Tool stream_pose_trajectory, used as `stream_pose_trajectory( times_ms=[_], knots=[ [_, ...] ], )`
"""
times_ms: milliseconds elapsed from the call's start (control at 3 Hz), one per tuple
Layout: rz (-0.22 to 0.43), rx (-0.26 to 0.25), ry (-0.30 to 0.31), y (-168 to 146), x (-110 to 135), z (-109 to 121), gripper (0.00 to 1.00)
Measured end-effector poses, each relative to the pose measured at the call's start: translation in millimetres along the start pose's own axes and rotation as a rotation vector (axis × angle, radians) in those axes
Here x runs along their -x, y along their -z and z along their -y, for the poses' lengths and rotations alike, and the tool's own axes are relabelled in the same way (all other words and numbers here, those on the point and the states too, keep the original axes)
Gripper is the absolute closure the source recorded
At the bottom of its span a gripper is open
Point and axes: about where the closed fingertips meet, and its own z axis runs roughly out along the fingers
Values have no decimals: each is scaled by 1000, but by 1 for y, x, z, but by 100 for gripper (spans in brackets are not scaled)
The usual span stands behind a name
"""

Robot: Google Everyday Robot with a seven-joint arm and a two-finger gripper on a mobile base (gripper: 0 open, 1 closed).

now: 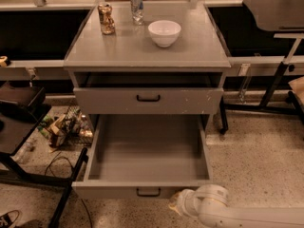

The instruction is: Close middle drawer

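Grey middle drawer (147, 151) stands pulled fully out, empty, under the worktop (142, 51).
I have the hand (176, 206) low, just beside its front panel's (109, 190) right end, presumably to push inward; wide or narrow, I cannot tell.

A speckled pale floor (266, 146) fills the lower part of the view under dim, warm light. A grey cabinet (142, 51) stands in the middle, backed by dark recesses (42, 32) on either side behind a pale rail (47, 63). To the left sits a low black table (19, 127), with a heap of clutter (64, 127) on the floor just beside it and a cable (52, 163) trailing nearby. A shoe (7, 218) shows at the bottom left corner. To the right a dark stand (278, 75) rises on slanted black legs. The gripper (179, 204) hangs low over the floor at the bottom edge.
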Motion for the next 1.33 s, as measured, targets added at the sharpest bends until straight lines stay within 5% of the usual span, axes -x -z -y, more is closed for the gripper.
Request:
stream_pose_trajectory(
  times_ms=[1333],
  knots=[
    [66, -133, 95, -26, 32, 58, 100]
  ],
)
